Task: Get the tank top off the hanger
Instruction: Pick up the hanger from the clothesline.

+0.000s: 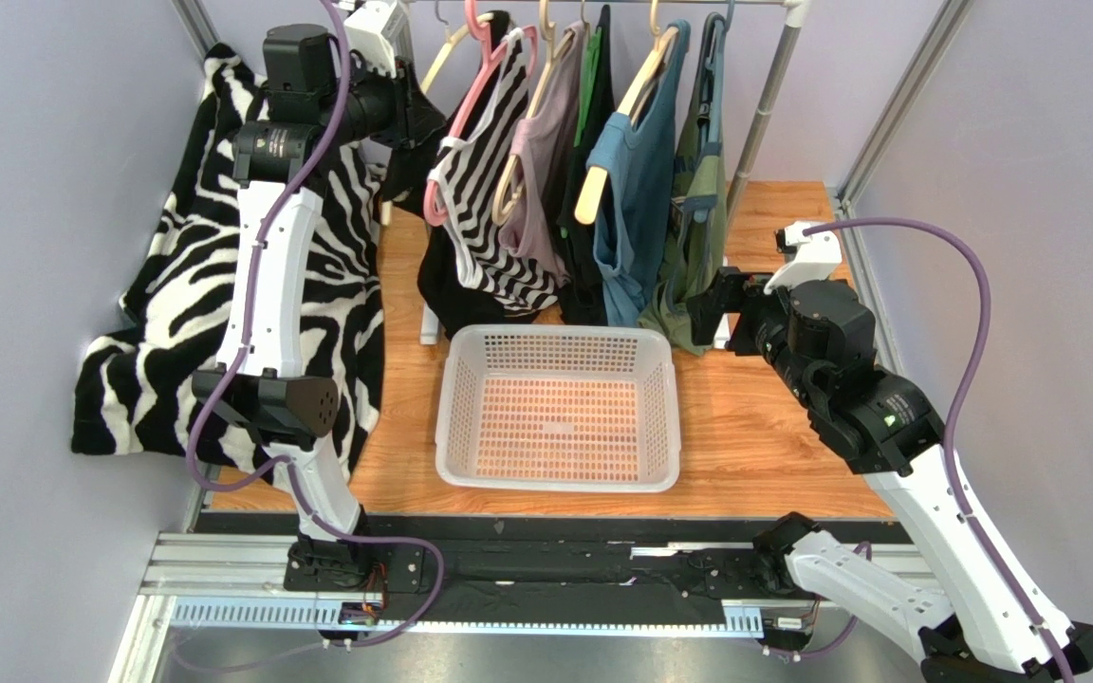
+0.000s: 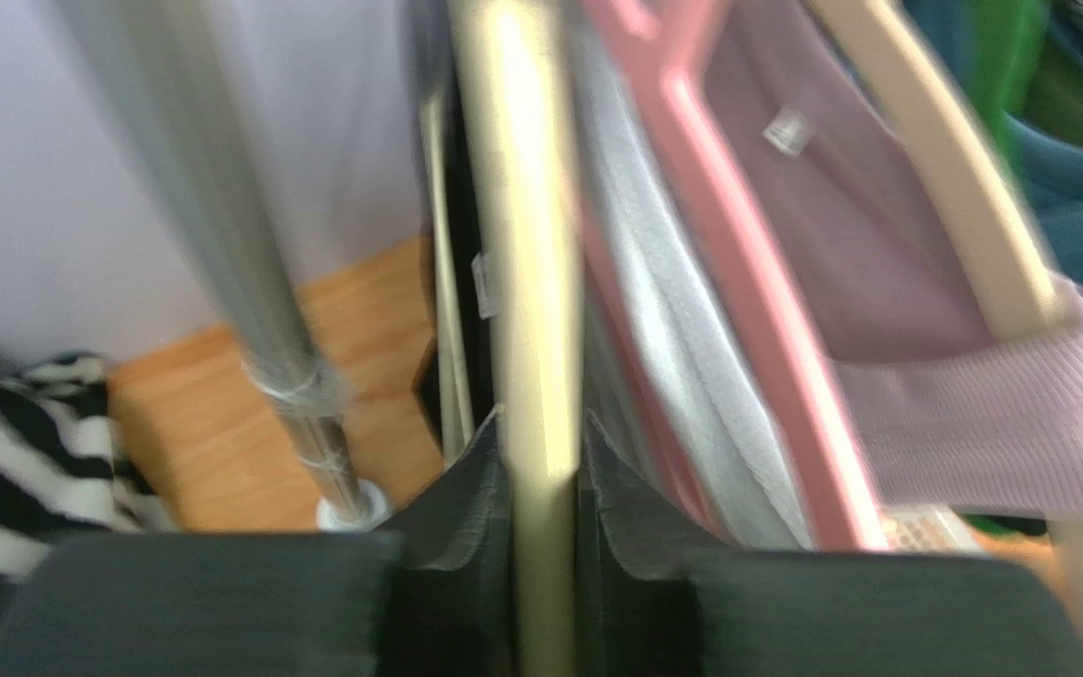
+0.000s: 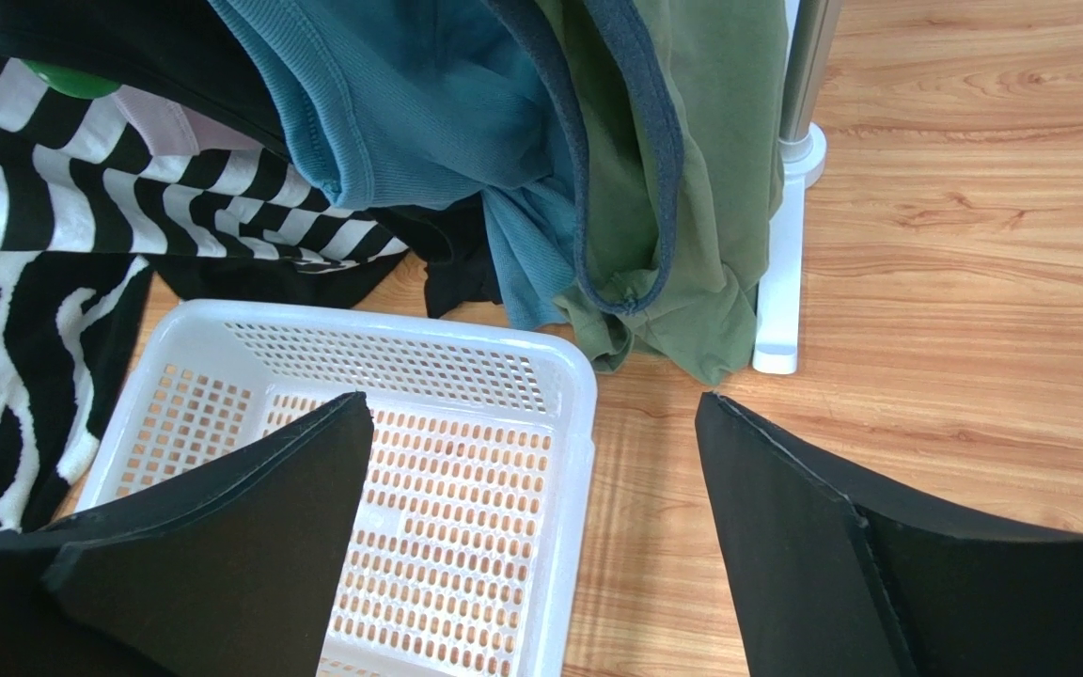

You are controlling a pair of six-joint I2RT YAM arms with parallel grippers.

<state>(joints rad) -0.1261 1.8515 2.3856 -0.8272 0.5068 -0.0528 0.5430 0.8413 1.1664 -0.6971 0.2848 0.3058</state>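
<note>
- Although the view is blurred, the left pincer [image 2: 540, 480] shows closed on a cream hanger [image 2: 526, 212], with one dark finger [image 2: 456, 515] pressed to each side of its arm.
- On that hanger, the leftmost on the rail, hangs the black tank top [image 1: 438, 292]; its lower part shows behind a white basket [image 1: 460, 413].
- Just to the right of the held bar hang a pink hanger [image 2: 731, 268] and a mauve top [image 2: 872, 254].
- A steel post [image 2: 223, 240] stands to the left of the bar, footed on the wooden table [image 1: 780, 413], with a zebra cloth [image 1: 182, 285] beyond.
- The right pincer [image 3: 530, 409] hovers with its jaws wide apart, holding nothing, over the basket's corner and near an olive top [image 3: 689, 169].
</note>
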